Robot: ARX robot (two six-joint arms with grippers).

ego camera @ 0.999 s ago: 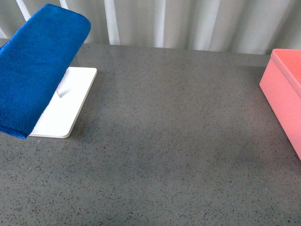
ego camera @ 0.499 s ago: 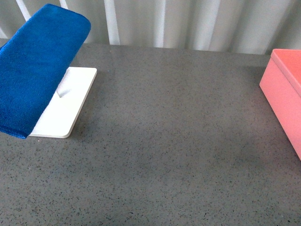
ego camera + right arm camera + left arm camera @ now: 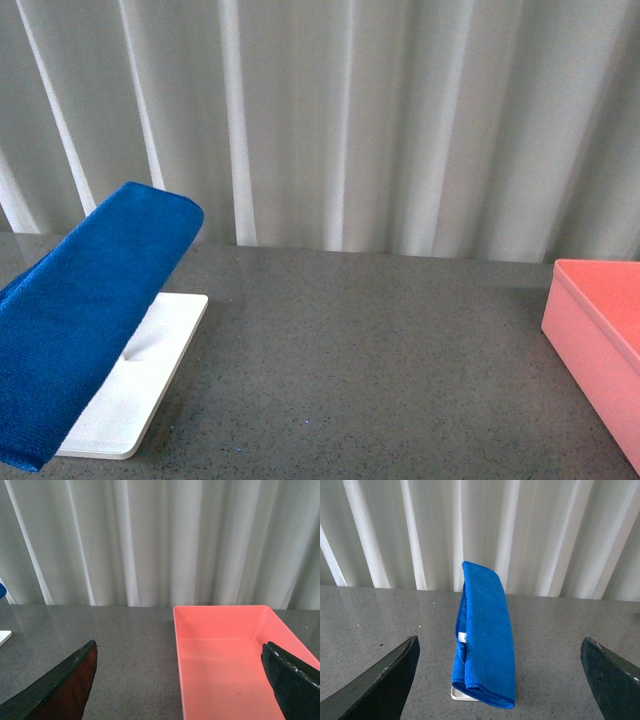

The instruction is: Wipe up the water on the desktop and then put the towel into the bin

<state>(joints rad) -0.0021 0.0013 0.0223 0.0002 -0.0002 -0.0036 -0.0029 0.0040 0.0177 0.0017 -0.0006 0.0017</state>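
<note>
**Desktop** [image 3: 360, 380]: dark grey speckled slab, slightly glossy, running the full width of the front view. Its far edge meets a pale pleated curtain [image 3: 400, 120].

**Towel** [image 3: 90, 310]: royal-blue fluffy cloth, folded into a long band. It sits by the left edge of the desktop, raised on a slope, high end toward the far edge and low end toward the near edge. It overhangs the white tray [image 3: 140, 390] below it, which lies flat on the desktop. What holds the towel up is hidden beneath it. In the left wrist view the folded layers show along one side of the band.

**Bin** [image 3: 600, 340]: salmon-pink rectangular box with straight walls and a thin rim, standing at the right edge of the desktop, well apart from the towel. The right wrist view looks into it and shows smooth pink floor.

**Left gripper** [image 3: 499, 641]: released, jaws spread wide, grasping nothing. It faces the towel and is apart from it.

**Right gripper** [image 3: 178, 644]: released, jaws spread wide, grasping nothing. It faces the bin.
</note>
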